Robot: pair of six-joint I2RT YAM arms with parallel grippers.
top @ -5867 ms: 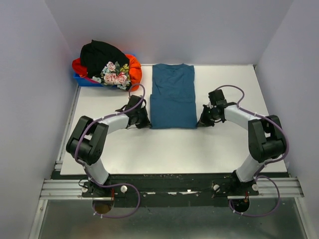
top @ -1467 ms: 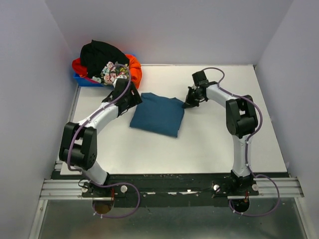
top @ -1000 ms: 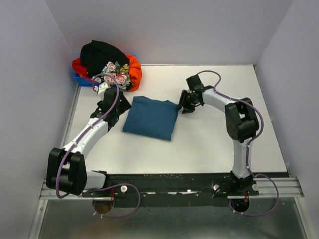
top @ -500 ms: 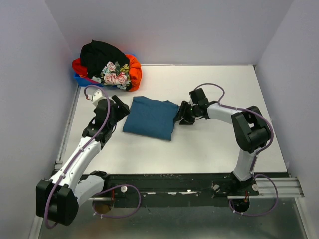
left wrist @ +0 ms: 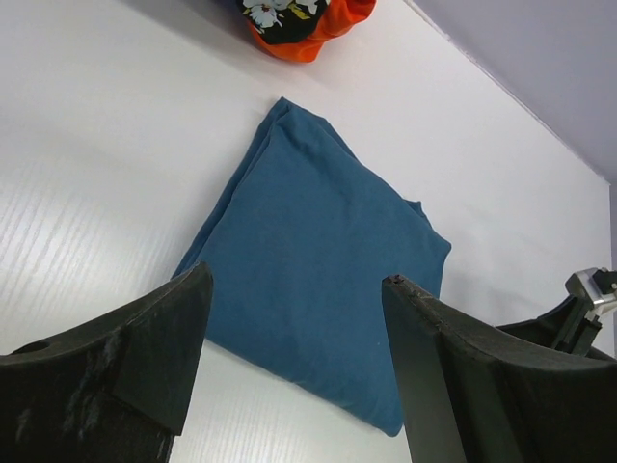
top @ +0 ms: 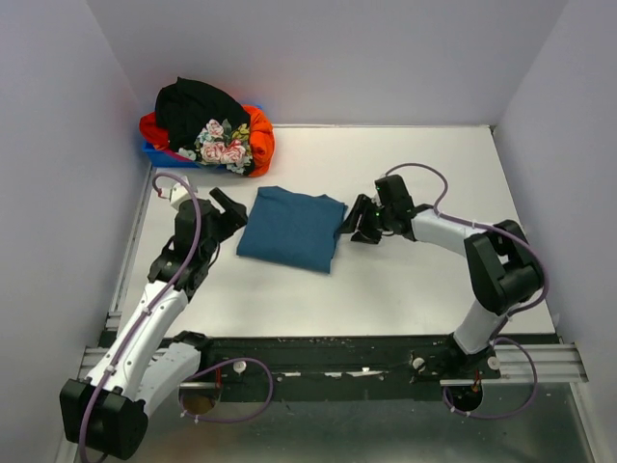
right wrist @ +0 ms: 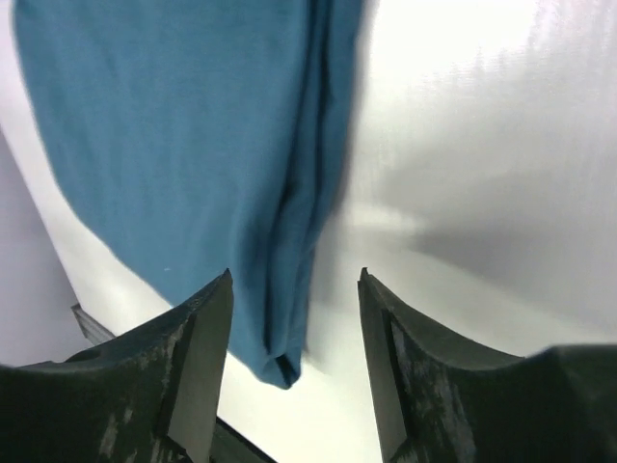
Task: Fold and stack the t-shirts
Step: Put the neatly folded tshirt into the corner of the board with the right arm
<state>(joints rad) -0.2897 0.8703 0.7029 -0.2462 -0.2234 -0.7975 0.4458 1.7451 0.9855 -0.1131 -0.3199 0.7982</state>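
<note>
Left gripper (top: 231,210) (left wrist: 296,280): jaws spread wide, nothing between them, touching nothing; it hangs just off the left edge of the teal shirt (top: 292,229) (left wrist: 318,251), tips aimed across it. Right gripper (top: 349,222) (right wrist: 295,275): jaws parted about halfway, at the shirt's right edge; in its wrist view we see the layered fold (right wrist: 174,125) running down between the two tips, neither tip pinching the cloth, so we log it as open and holding nothing. Teal shirt itself: folded to a compact, roughly square pad, lying flat and turned slightly askew, right edge thick with stacked layers. Beyond the shirt's far-left corner, apart from it, a heap: black shirt (top: 198,106) on top, orange-red shirt (top: 260,135) bulging out at the side, flowered shirt (top: 224,147) facing the teal one, all piled on a small blue bin (top: 159,152). Under the shirt, a white table (top: 405,280), matte, faintly ribbed. Pale grey-lilac walls (top: 337,58) close in behind and to both sides of the shirt.
</note>
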